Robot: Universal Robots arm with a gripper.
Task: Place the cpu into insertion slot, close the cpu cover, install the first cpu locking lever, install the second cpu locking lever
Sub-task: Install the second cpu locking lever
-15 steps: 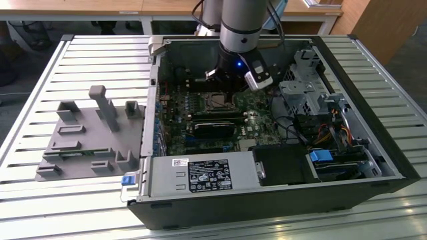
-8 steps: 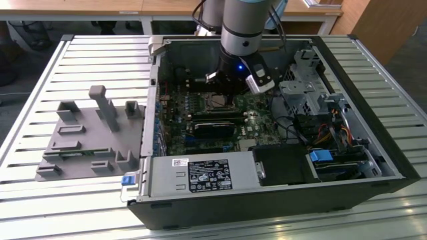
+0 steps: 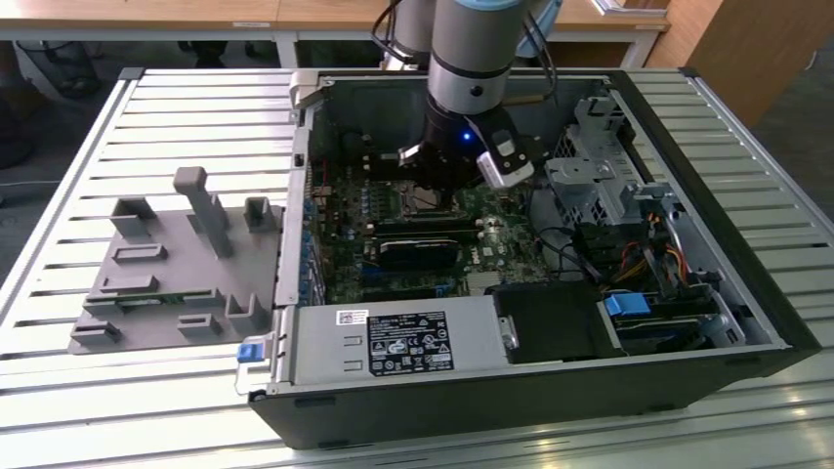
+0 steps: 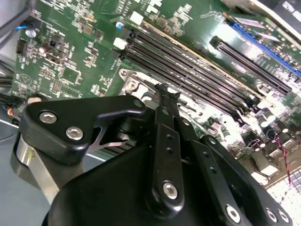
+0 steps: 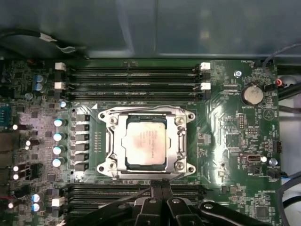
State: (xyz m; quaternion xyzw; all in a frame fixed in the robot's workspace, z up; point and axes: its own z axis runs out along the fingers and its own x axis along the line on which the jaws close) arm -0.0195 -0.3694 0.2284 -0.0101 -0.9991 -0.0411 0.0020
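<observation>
The cpu (image 5: 146, 143), a pale silvery square, lies flat in the insertion slot (image 5: 106, 167) on the green board. The cpu cover (image 5: 121, 141), a thin silvery frame, lies down around the chip's face. In the first wrist view my gripper (image 5: 162, 187) hovers just off the socket's edge, over the nearer memory slots, with its black fingers together and nothing between them. In the second wrist view the gripper (image 4: 165, 88) has its tips close above the socket's metal corner (image 4: 128, 81). In the exterior view the gripper (image 3: 431, 191) hangs inside the case right above the socket (image 3: 424, 203).
Long black memory slots (image 5: 136, 77) run on both sides of the socket. A coin battery (image 5: 252, 94) and capacitors (image 5: 57, 136) stand nearby. The open case (image 3: 729, 195) holds a black card (image 3: 417, 249), a power supply (image 3: 391, 342) and a drive cage (image 3: 593, 191). A grey fixture (image 3: 170, 264) sits at the exterior view's left.
</observation>
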